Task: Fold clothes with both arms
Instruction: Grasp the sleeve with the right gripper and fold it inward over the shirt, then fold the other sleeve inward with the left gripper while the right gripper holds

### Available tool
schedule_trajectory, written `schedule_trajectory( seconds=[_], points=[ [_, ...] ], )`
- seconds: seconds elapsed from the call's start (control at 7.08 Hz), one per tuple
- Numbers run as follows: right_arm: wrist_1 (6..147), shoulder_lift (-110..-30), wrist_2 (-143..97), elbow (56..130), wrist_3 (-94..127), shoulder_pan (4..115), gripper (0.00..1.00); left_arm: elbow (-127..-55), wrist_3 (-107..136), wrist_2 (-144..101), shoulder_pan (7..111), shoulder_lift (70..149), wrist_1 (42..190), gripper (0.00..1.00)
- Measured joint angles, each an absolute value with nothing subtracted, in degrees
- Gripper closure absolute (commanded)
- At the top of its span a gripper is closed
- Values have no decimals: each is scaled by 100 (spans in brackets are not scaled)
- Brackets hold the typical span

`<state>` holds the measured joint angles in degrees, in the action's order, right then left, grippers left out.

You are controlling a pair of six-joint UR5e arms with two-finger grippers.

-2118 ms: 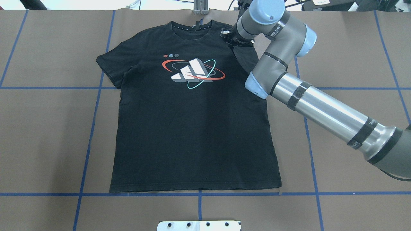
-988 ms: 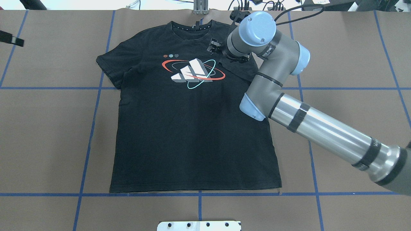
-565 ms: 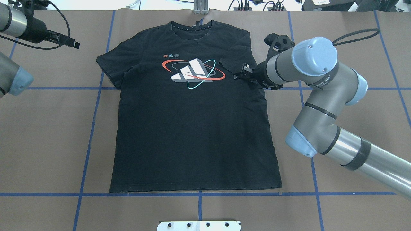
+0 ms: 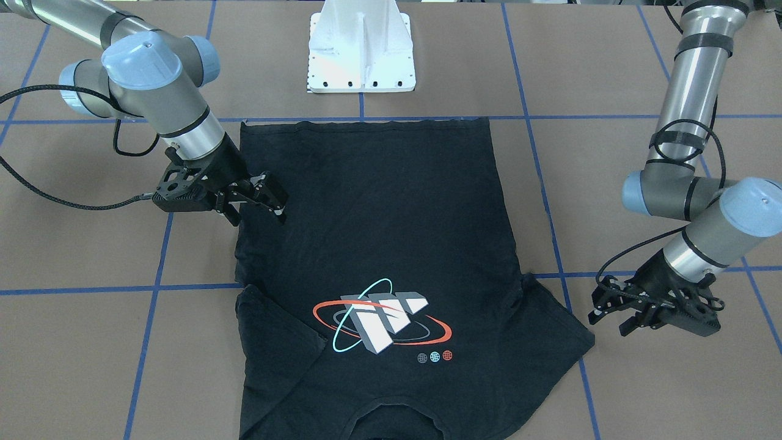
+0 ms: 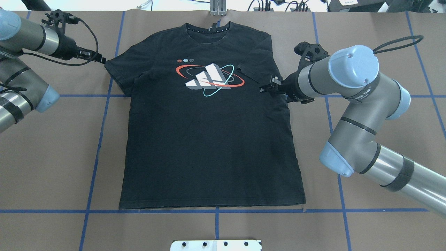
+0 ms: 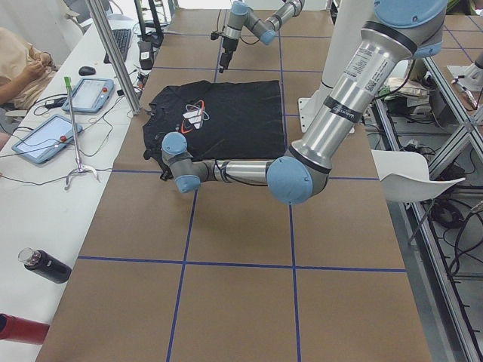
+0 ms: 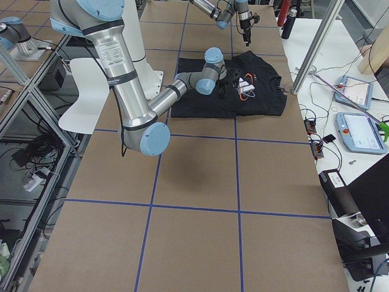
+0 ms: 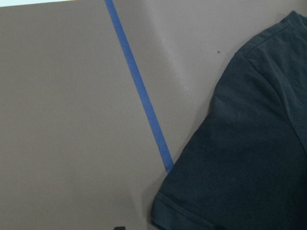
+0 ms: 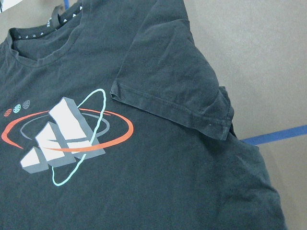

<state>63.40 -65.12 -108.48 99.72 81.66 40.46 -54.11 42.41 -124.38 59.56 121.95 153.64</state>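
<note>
The black T-shirt [image 5: 209, 146] lies flat, print up, collar at the far edge. One sleeve [image 5: 256, 69] is folded in over the chest; it also shows in the right wrist view [image 9: 177, 91]. My right gripper [image 5: 268, 87] is open and empty, over the shirt's side just below that folded sleeve; it also shows in the front-facing view [image 4: 269, 198]. My left gripper [image 5: 101, 59] looks open and empty at the tip of the other, flat sleeve [image 5: 118, 75]; it also shows in the front-facing view [image 4: 608, 319]. The left wrist view shows that sleeve's hem [image 8: 192, 218].
The table is brown paper with blue tape lines [image 5: 101, 139]. The white pedestal base [image 4: 361, 49] stands at the near edge. A metal bracket [image 5: 217, 7] sits at the far edge by the collar. Tablets [image 6: 45, 136] and a person are at the operators' bench.
My right gripper carried the sleeve in over the chest, let it go and drew back toward the shirt's side. My left arm came in from the left and reached the other sleeve.
</note>
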Motion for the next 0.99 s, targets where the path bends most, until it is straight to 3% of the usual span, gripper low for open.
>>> schedule_trajectory(
  seconds=[0.56,0.99],
  points=[
    [6322,-6481,-10810,9922,8116,4017,1,-5005,4407,-12121,5729,12448,15436,52],
    [6319,-6478,-10800,9909,8118,4017,1,-4925,4420,-12093,5682,12445,15459,54]
  ],
)
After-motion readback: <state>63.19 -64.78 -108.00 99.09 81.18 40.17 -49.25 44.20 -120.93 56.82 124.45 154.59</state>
